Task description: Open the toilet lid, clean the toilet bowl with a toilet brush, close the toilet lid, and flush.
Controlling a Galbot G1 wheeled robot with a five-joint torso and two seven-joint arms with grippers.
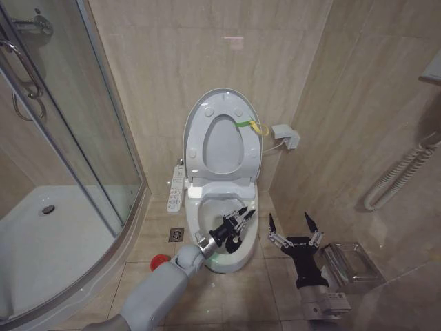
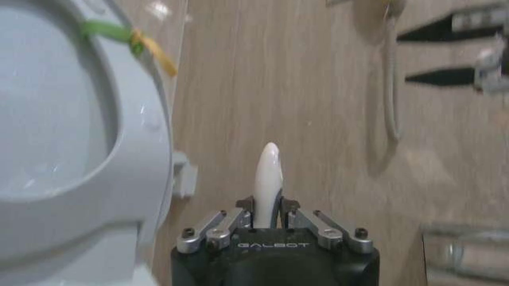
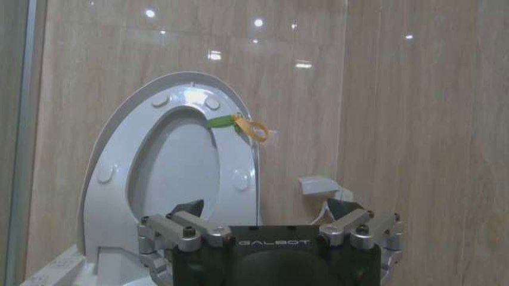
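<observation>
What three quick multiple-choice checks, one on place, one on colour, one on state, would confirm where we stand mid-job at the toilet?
1. Where is the left gripper?
A. Over the toilet bowl
B. Inside the shower
C. At the wall socket

2. What colour is the loop tag on the raised seat and lid?
A. Red
B. Yellow-green
C. Blue

3. What state is the toilet lid in?
A. Shut flat
B. Raised upright against the wall
C. Taken off, lying on the floor

Answers:
1 A: the head view shows the left gripper over the bowl's opening, shut on the pale handle of the toilet brush.
2 B: a green strap with a yellow loop hangs at the edge.
3 B: the lid stands up behind the open bowl.

The right gripper hangs open beside the bowl.
</observation>
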